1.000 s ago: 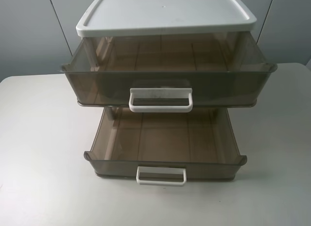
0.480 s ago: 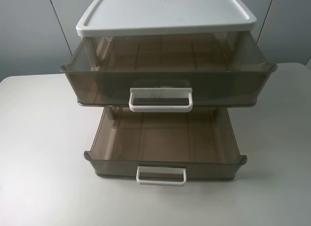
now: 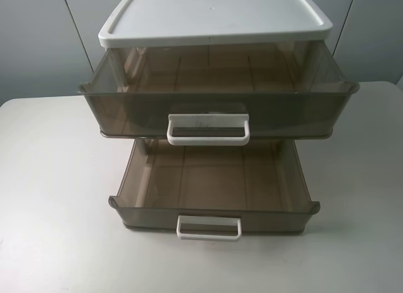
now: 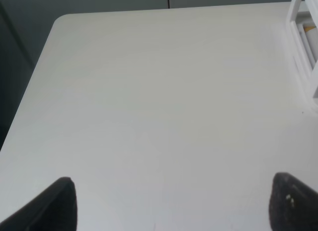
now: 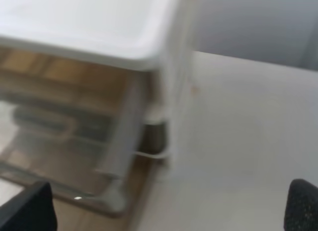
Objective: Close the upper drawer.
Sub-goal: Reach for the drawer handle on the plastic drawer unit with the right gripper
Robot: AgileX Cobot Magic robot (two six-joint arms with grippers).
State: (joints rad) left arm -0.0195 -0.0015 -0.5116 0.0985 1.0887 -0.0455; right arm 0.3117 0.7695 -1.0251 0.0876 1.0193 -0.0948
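Observation:
The upper drawer [image 3: 217, 107] is smoky brown-grey translucent plastic with a tall front and a wide white loop handle [image 3: 208, 129]. It stands pulled partly out from under the cabinet's white top [image 3: 214, 16] and looks empty. Neither gripper shows in the exterior high view. My left gripper [image 4: 171, 206] is open and empty over bare table, with the cabinet's white frame [image 4: 300, 47] at the picture's edge. My right gripper [image 5: 166, 211] is open and empty beside the cabinet's side [image 5: 74, 107], which is blurred.
A lower drawer [image 3: 214, 179] with a smaller white handle [image 3: 208, 227] is pulled further out below the upper one. The cabinet stands on a white table [image 3: 50, 192] with rounded corners. A grey wall is behind.

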